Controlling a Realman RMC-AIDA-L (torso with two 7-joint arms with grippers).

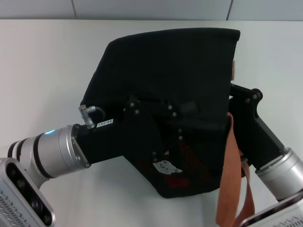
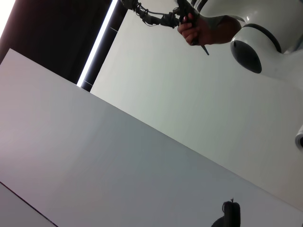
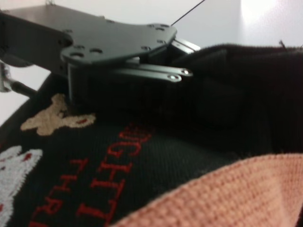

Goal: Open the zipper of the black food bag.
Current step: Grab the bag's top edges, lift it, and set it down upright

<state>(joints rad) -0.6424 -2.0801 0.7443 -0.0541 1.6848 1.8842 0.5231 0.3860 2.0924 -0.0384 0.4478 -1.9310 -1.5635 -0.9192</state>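
Observation:
The black food bag [image 1: 165, 66] stands tilted on the white table, and both arms press against it. My left gripper [image 1: 182, 120] comes in from the lower left and lies across the bag's front face, black on black. My right gripper [image 1: 239, 106] sits against the bag's right side, beside a rust-brown strap [image 1: 232, 179] that hangs down. The right wrist view shows the bag [image 3: 156, 142] close up, with a tan bear patch [image 3: 54, 118], red lettering and the strap [image 3: 227, 198], and my left gripper [image 3: 142, 71] resting on the fabric. The zipper is hidden.
The white table [image 1: 42, 61] spreads around the bag, with a wall behind it. The left wrist view points upward at a pale wall [image 2: 189, 118], a person's hand [image 2: 194, 28] holding a tool, and the robot's white head [image 2: 265, 42].

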